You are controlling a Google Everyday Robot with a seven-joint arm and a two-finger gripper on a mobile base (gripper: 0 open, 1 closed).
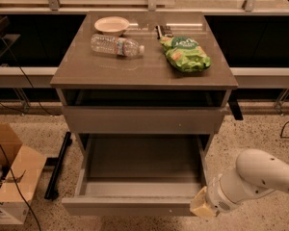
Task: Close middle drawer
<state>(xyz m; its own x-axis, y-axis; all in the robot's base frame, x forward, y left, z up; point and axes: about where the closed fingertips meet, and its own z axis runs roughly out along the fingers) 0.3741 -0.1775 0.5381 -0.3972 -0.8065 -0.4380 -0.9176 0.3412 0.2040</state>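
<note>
My gripper [202, 209] sits at 5 o'clock in the camera view, with its pale tip at the right end of the drawer front. I can't tell whether it's touching the panel or just beside it. I also can't tell how far open it is, and nothing shows in its grasp.

Camera view, only one available:
- The middle drawer [130, 207] is at 6 o'clock, pulled well out, with its grey inside bare. Not closed yet.
- The upper drawer front [142, 120] is above it at centre.
- On the cabinet top [86, 73], a bowl [111, 25] and a water bottle [116, 45] lying on its side are at 11 o'clock. A green snack bag [185, 54] is at 1 o'clock.
- A cardboard box [9, 177] is on the floor at 8 o'clock, well apart from my arm.

Risks, my judgement:
- My contact point is far off-centre. Pushing from the right end could skew the drawer so it jams on its runners.
- The tip is near the corner, so with a slight angle error I'd slide off past the right edge and miss the panel.
- If I follow all the way in, the wrist could get pinched against the cabinet's right side.
- A hard shove would jolt the cabinet, and the bottle on its side could roll off.
</note>
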